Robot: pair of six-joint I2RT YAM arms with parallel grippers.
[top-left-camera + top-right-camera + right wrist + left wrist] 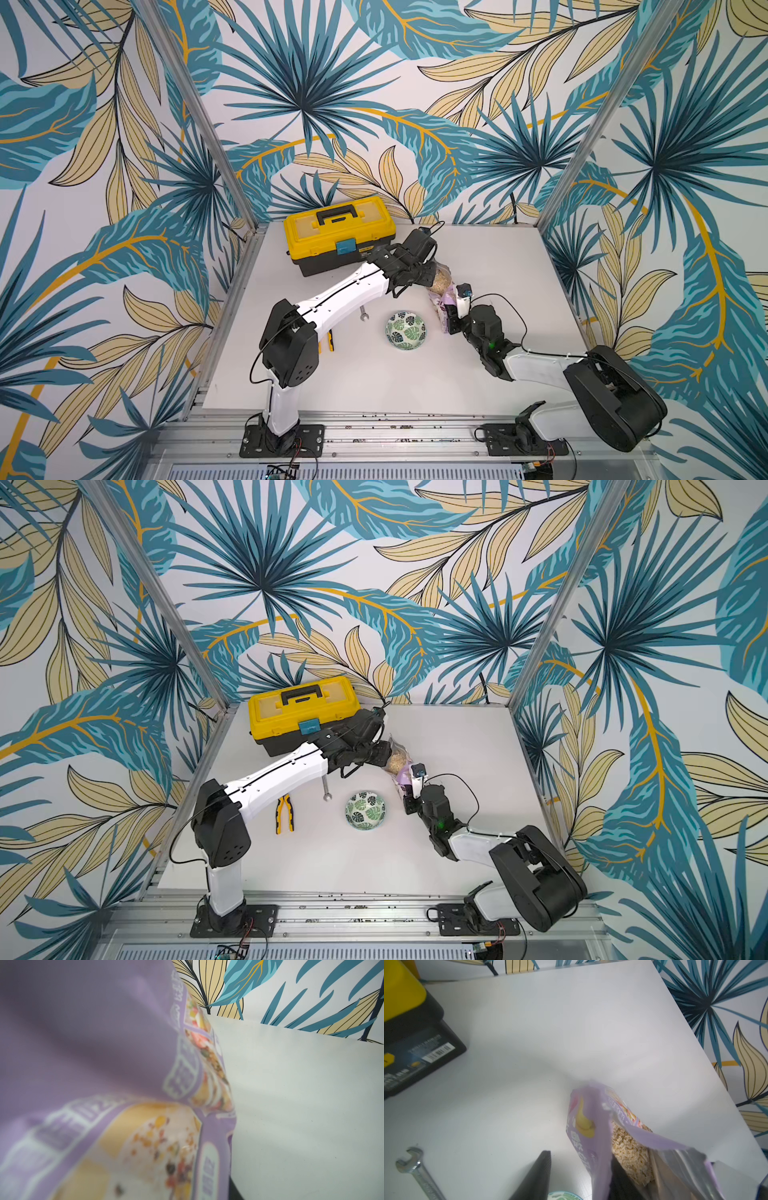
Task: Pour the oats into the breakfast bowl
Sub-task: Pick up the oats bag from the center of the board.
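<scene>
The lilac pouch [445, 299] stands on the table to the right of the breakfast bowl [406, 330], its torn top gaping. Pale oats [629, 1147] show inside the mouth, and in a top view the oats [397, 759] show too. My left gripper [580, 1156] is open at the pouch's top: one finger [620, 1180] is inside the mouth, the other finger [537, 1178] stands outside, clear of the pouch wall between them. My right gripper [451, 318] is shut on the pouch's lower part; the pouch [104, 1064] fills its wrist view. The bowl [365, 810] holds nothing.
A yellow toolbox [338, 232] sits at the back left, close behind my left wrist. A wrench [415, 1167] lies left of the bowl, and yellow-handled pliers [284, 814] lie farther left under the left arm. Patterned walls close in three sides.
</scene>
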